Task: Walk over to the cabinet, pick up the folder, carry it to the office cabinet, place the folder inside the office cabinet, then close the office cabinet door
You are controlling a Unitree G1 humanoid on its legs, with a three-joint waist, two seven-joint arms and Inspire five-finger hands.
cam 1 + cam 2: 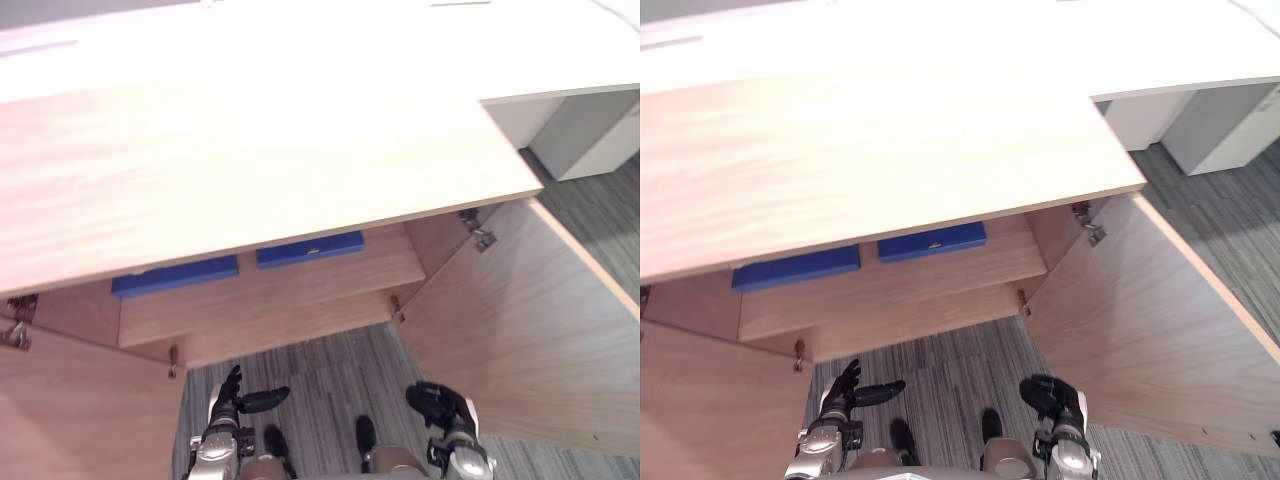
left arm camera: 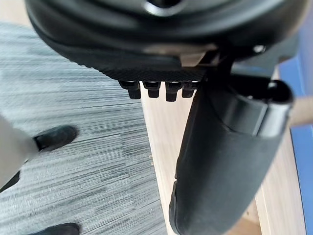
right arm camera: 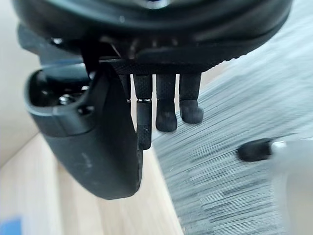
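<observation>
The left hand (image 1: 232,398) and right hand (image 1: 440,405) hung empty, fingers loose. Beyond them a blue folder (image 1: 310,249) and second blue folder (image 1: 175,275) lay largely hidden under the cabinet top (image 1: 250,170).

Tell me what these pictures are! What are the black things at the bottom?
They come from a walking robot. Two pictures are its head cameras looking down; the two close-ups are cameras on its wrists. The black things are its left hand and right hand, both open, holding nothing. In front stands a wooden cabinet with both doors open. Two blue folders lie side by side on its shelf, above grey carpet.
</observation>
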